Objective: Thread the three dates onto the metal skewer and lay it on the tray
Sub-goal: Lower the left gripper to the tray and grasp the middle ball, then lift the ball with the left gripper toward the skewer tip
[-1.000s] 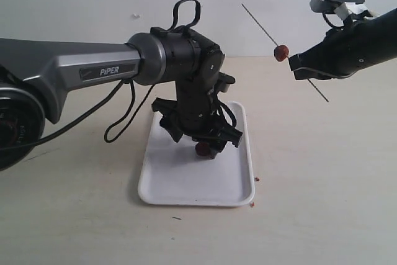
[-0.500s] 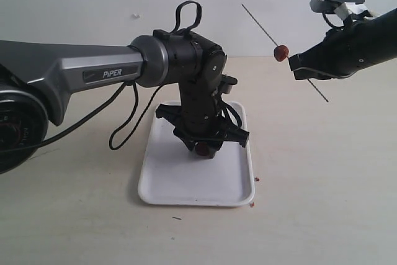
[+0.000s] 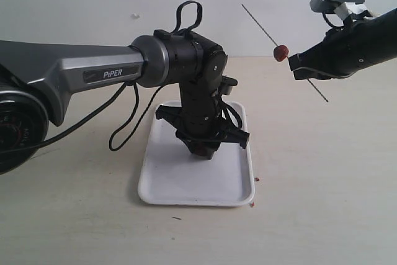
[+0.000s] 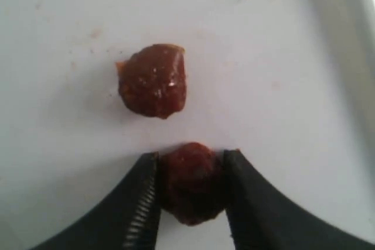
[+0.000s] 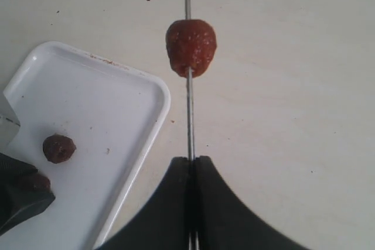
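Pinching a date (image 4: pixel 190 182), left gripper (image 4: pixel 191 160) sits low, left of the slanting skewer (image 5: pixel 189 115) clamped in right gripper (image 5: pixel 193 163).

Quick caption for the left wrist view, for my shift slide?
Left gripper pinches one date on the white tray; a second date lies loose just beyond its fingertips.

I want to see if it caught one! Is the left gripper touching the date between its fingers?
Touching. The left wrist view shows the left gripper pressing both sides of the date, with no gap.
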`<state>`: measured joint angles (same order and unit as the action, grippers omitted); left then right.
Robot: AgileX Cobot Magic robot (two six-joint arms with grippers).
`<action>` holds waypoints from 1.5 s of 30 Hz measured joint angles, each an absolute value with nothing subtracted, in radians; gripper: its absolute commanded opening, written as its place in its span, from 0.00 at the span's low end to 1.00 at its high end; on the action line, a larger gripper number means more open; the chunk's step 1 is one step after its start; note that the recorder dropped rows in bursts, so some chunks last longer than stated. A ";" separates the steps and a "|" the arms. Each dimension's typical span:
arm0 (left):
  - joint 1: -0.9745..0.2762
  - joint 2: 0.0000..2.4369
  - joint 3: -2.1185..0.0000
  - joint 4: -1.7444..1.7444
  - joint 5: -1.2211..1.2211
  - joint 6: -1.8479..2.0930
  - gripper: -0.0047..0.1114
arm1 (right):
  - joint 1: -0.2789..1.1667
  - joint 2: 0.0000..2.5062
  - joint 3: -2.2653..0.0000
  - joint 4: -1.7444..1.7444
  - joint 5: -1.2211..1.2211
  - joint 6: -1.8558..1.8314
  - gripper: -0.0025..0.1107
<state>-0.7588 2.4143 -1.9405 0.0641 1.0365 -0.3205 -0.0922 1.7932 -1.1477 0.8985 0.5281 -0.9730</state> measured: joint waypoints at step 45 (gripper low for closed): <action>-0.132 2.132 -1.941 -0.979 1.217 0.433 0.29 | -0.092 1.793 -1.139 1.036 0.960 -1.688 0.02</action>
